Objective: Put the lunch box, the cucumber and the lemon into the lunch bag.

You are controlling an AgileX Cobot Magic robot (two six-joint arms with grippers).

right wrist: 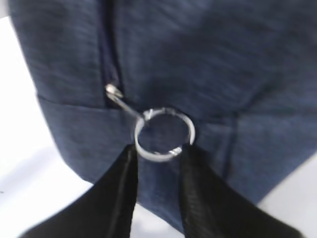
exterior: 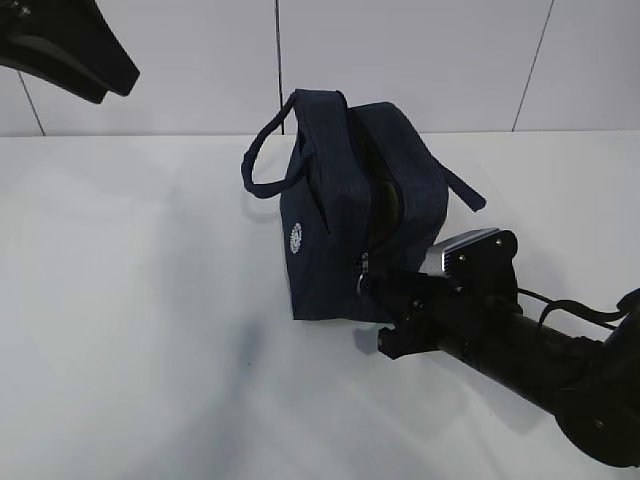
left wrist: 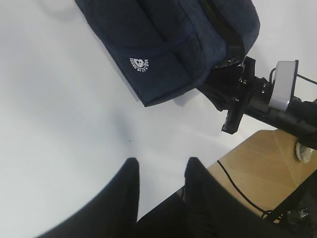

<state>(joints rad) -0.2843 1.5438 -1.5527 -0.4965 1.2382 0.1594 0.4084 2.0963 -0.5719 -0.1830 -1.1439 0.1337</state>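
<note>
From the exterior view, the boxy dark navy fabric lunch bag (exterior: 350,210) stands mid-worktop (exterior: 130,330), zip partly parted. The right tool (exterior: 375,290) meets its lower front corner. No box, cucumber or lemon shows.

In the left wrist view, the left tool (left wrist: 161,171) hangs spread and empty above bare worktop, well apart from the bag.

In the right wrist view, the metal ring pull (right wrist: 163,134) lies between the right fingers (right wrist: 121,188); whether they pinch it I cannot tell. The soft cloth will likely sag and slide, so the stiff ring seems the surest hold.

Lunch bag (right wrist: 163,64) cropped (blurred too)
</note>
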